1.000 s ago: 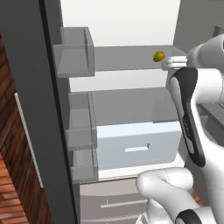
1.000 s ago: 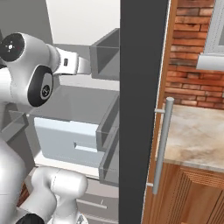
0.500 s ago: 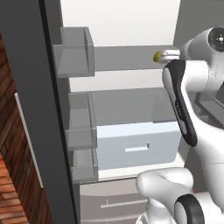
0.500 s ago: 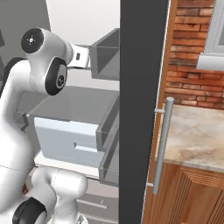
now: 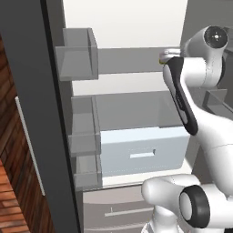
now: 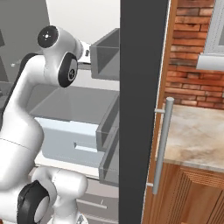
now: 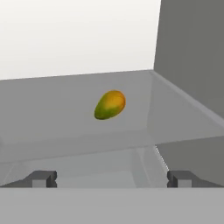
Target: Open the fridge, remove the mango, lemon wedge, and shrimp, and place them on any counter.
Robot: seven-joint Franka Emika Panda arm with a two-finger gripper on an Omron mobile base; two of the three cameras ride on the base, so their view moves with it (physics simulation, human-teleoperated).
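Left base view: fridge open, arm reaching to the right end of the upper grey shelf, wrist crowding the shelf edge; likely to clip that edge if driven straight in. Right base view: open door standing between arm and counter, so a wide swing out with fruit risks striking the door bins. Hand view: mango lying alone on the shelf, ahead of and apart from the gripper, jaws spread wide and empty; rounded, prone to roll or squirt away toward the side wall if nudged or pinched off-centre. Lemon wedge and shrimp not made out.
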